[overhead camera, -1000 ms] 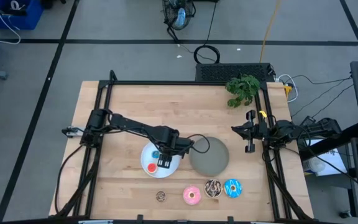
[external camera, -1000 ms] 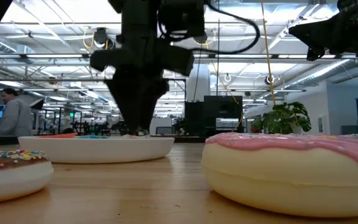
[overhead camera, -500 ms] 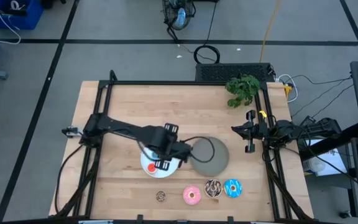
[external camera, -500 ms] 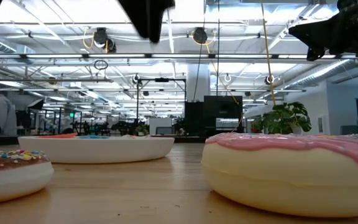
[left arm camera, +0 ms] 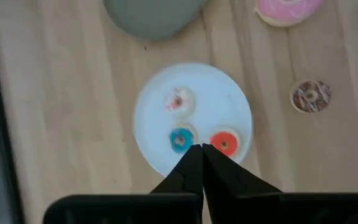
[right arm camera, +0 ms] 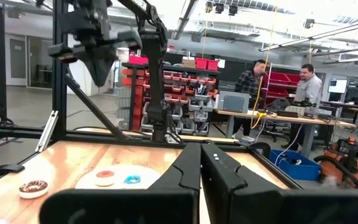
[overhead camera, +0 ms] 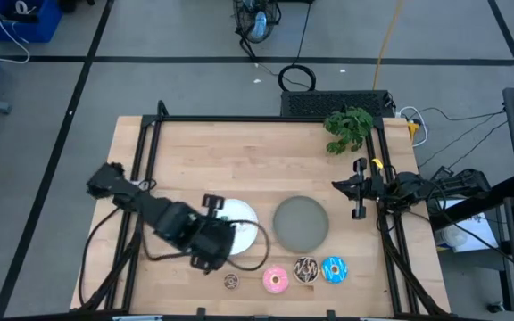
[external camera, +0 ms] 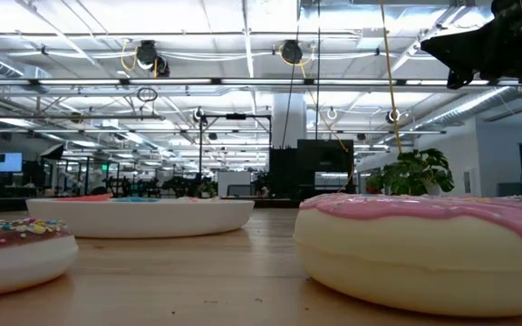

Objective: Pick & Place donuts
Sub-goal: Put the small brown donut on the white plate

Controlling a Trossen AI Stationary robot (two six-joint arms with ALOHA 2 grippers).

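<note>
- The table (overhead camera: 186, 152) is a light wood top with both arms mounted at its sides; the loose donuts sit along the near edge, I'd guess to keep them within easy reach.
- The left gripper (left arm camera: 202, 152) hangs above the white plate's near-left edge with its fingers pinched tight together and nothing between them.
- The right gripper (right arm camera: 201, 155) is parked at the right edge of the table, fingers clamped together and empty, so that arm is just waiting.
- The grey plate (overhead camera: 300, 223) sits just right of the white one with nothing on it, probably meant for the bigger donuts.
- The white plate (left arm camera: 160, 124) holds three tiny donuts: white-pink (left arm camera: 179, 99), blue (left arm camera: 180, 140) and red (left arm camera: 224, 143), apparently already sorted there.
- Three larger donuts line the front edge: pink (overhead camera: 276, 280), chocolate with white icing lines, bright blue (overhead camera: 334, 269).
- The tiny brown donut (overhead camera: 231, 282) lies alone on the wood just in front of the white plate, likely next to go.
</note>
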